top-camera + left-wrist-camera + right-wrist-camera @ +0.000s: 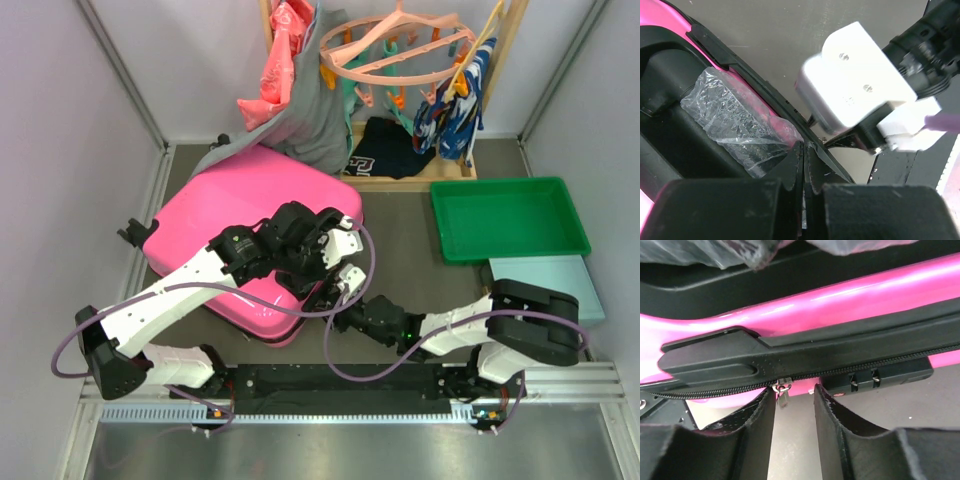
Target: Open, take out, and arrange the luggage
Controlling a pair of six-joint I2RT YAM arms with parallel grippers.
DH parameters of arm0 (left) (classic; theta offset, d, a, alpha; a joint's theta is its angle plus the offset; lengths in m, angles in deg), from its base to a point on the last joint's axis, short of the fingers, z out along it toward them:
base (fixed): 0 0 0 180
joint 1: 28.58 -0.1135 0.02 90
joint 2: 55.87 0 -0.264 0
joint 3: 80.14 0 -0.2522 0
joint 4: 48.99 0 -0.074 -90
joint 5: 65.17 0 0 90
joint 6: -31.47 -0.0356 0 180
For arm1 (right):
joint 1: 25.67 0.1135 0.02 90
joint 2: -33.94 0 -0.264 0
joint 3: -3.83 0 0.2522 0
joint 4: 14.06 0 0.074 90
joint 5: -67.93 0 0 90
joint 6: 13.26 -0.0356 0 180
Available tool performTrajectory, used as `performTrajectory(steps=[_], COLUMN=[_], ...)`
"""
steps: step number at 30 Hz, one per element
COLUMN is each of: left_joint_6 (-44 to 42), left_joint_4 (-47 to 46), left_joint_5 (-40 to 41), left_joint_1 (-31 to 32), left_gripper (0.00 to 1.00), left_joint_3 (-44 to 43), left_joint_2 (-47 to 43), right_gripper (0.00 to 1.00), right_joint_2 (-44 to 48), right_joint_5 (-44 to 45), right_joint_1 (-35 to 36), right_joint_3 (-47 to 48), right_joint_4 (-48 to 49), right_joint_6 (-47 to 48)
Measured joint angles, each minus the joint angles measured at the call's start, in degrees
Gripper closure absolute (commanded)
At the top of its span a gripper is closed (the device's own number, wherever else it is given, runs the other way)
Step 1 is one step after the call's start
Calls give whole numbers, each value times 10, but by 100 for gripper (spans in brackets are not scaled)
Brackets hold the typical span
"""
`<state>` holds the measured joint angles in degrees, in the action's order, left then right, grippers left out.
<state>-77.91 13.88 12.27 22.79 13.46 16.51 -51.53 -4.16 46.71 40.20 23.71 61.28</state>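
Note:
The hot-pink luggage (240, 210) lies flat on the table at the left, closed, with its black zipper trim (840, 342) facing the arms. My left gripper (805, 150) reaches over its near right corner. Its jaws are shut on the zipper trim edge, with a thin pale sliver between them, next to a handle wrapped in clear plastic (730, 120). My right gripper (795, 392) is open just below the zipper line. A small metal zipper pull (783, 392) hangs beside its left finger (762, 415), untouched. In the top view both grippers meet at the luggage's near right corner (335, 295).
A green tray (510, 215) sits at the right with a pale teal flat box (560, 285) in front of it. A clothes rack with hangers and garments (400, 60) stands at the back, and a grey garment (300, 120) drapes onto the luggage's far edge. A black lock block (865, 377) is on the trim.

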Motion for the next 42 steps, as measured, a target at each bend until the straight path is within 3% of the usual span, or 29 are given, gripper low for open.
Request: performTrajectory(steps=[11,20,27,42], left_joint_6=[0,-3,-33,-108], left_joint_4=[0,13,30,61], left_joint_5=[0,-5,-15,-54], left_joint_1=[0,0,0,1], left_gripper=[100,100,100,100], left_joint_3=[0,-5,4,68], left_joint_2=[0,0,-22,-122], right_gripper=[100,100,100,100], right_joint_2=[-16,5,60,115], right_joint_5=[12,43,3,-5], right_joint_1=[4,-4,-42,-183], right_joint_3=[19,31,32,34], right_joint_4=[-19,-78,-145,-240], right_joint_6=[0,-10,-47,-38])
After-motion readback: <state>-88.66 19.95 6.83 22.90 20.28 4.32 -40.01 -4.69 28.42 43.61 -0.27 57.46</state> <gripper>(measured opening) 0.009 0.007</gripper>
